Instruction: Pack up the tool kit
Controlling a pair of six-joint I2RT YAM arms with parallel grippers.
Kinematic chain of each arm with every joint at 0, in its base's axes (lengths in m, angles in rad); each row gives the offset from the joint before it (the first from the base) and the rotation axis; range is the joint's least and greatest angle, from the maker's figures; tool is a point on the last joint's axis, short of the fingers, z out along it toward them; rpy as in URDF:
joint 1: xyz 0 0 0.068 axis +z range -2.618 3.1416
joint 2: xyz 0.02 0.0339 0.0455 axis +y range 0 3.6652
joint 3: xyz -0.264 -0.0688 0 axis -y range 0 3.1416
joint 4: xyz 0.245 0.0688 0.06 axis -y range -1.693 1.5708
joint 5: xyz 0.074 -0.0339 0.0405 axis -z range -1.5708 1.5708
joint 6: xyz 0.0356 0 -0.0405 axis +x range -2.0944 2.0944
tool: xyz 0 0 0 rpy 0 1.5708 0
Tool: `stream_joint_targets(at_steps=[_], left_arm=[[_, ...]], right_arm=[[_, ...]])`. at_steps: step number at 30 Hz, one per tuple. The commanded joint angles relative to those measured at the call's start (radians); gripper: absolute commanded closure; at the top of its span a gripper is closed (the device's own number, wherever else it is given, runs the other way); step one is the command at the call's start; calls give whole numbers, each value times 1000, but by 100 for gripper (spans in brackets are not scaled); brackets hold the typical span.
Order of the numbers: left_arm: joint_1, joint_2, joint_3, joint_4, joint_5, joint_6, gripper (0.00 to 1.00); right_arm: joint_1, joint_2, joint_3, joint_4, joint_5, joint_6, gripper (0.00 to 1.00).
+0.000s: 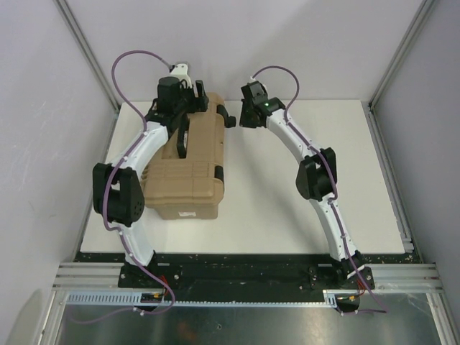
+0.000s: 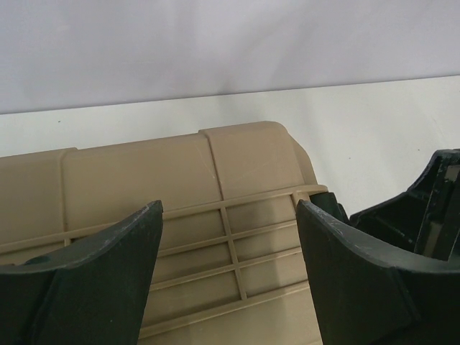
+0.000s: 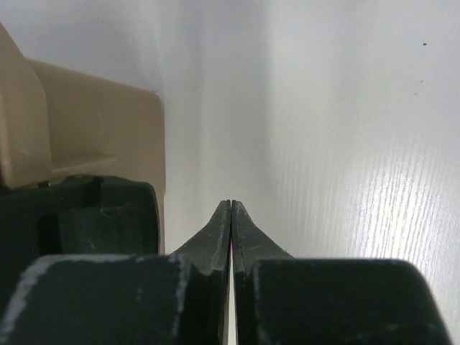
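Toolbox (image 1: 188, 169) lid down, sitting on left half of counter (image 1: 287, 208). Left gripper (image 2: 228, 207) spread wide over the ribbed lid at the far end, nothing between the fingers. Right gripper (image 3: 231, 205) pressed together, empty, just beside the black latch (image 3: 100, 215) on the box's right side.

White table (image 1: 287, 194), matte, with faint grain in the close right wrist view. One item rests on it: tan toolbox (image 1: 188, 176), lid shut, on the left half, long axis running near to far. Black latches (image 1: 218, 172) on its right side.
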Motion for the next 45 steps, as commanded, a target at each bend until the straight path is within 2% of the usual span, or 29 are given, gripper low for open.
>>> stream_joint_targets(at_steps=[1,9,15,22,25,30,34,39,45], left_arm=[[-17,-10,-58,-190,-11,-4,20],[-67,-5,-98,-190,61,33,22],[-128,-14,-161,-190,77,39,29],[-137,-47,-188,-190,94,27,34],[-136,-71,-173,-191,71,26,29],[-122,-129,-78,-190,32,-12,12],[-102,-176,15,-191,24,-42,2],[-53,-241,54,-190,-70,-76,1],[35,-319,-25,-184,-192,-127,1]], right_arm=[[16,-26,-34,19,13,-58,100],[22,-12,-64,74,-21,-57,100],[17,-20,-105,125,-36,-51,100],[14,-31,-157,194,-58,-59,100],[14,-46,-186,223,-67,-55,100],[9,-67,-234,251,-75,-39,100],[1,-76,-257,264,-83,-28,100],[-12,-91,-273,278,-85,-15,100],[-22,-129,-298,309,-77,-15,100]])
